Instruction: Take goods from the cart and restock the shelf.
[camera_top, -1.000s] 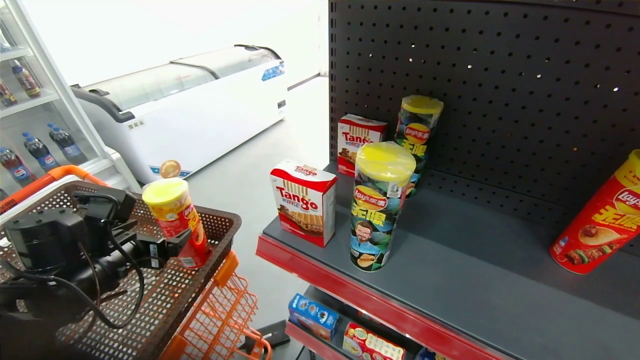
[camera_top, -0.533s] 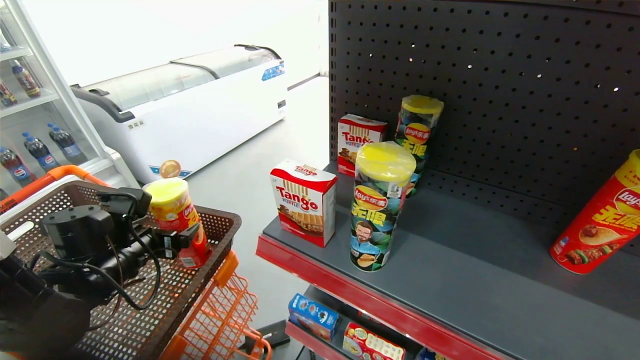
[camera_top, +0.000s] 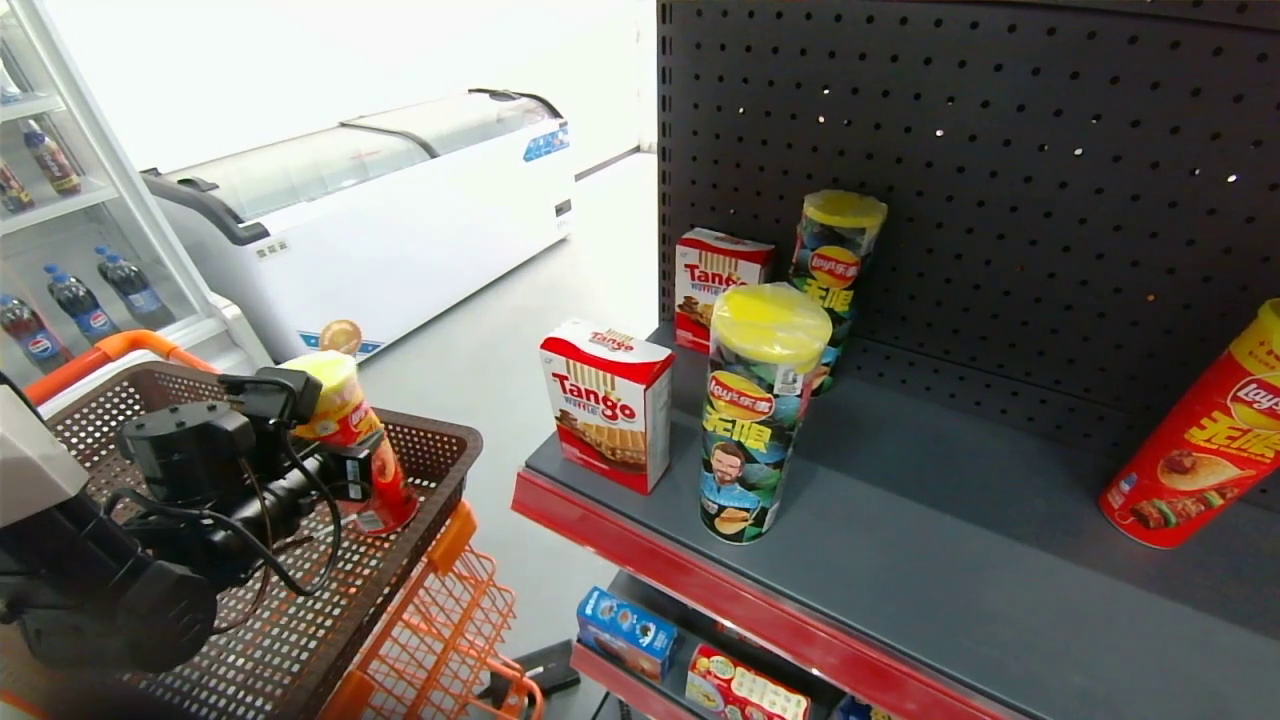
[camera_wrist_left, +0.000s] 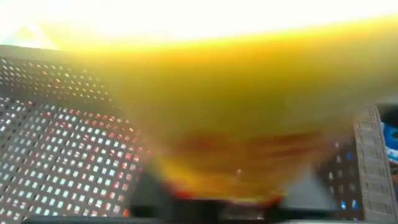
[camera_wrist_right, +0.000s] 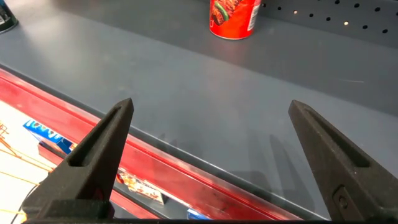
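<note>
1. The step in hand looks like the pick-up. At the lower left of the head view, the left pincer (camera_top: 362, 478) pinches the red chip can (camera_top: 352, 425) by its side, inside the cart basket (camera_top: 448, 432).
2. The can leans a little.
3. Next, the can likely needs a lift over the basket rim. It then goes across to the grey shelf (camera_top: 950, 540) and is set down upright near the blue chip can (camera_top: 755, 420).
4. The right pincer (camera_wrist_right: 210, 106) is spread wide and pinches nothing, above the shelf's front edge.
5. The red can is a tall, smooth, round tube with a yellow lid, so it may slip. The basket is brown and full of little holes. The shelf is flat and smooth.
</note>
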